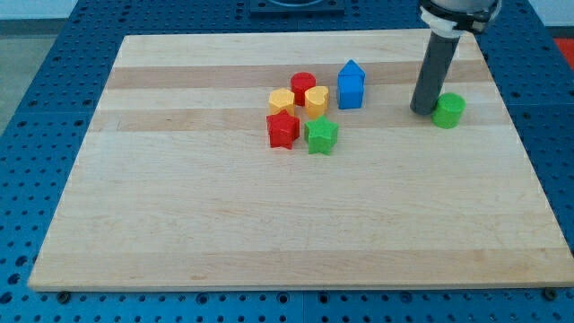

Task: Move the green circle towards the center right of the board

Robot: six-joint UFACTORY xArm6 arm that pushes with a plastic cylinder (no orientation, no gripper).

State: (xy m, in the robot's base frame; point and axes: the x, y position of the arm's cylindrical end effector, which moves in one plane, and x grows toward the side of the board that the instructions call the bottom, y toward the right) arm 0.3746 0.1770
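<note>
Wooden desk [296, 224] fills your view, with your rod's tip [421, 109] touching the left side of the green circle [448, 109] at upper right, well apart from the blue block [351, 85] and central cluster; no fingers exist.

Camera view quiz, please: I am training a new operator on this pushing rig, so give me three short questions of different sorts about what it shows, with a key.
1. True or false: my tip is beside the green circle, on the side toward the view's left.
2. Multiple choice: which block stands nearest the blue block? A) the red star B) the yellow heart C) the green circle
3. Fill in: the green star sits just to the view's right of the ____ star.

Key: 1 true; 2 B; 3 red.
</note>
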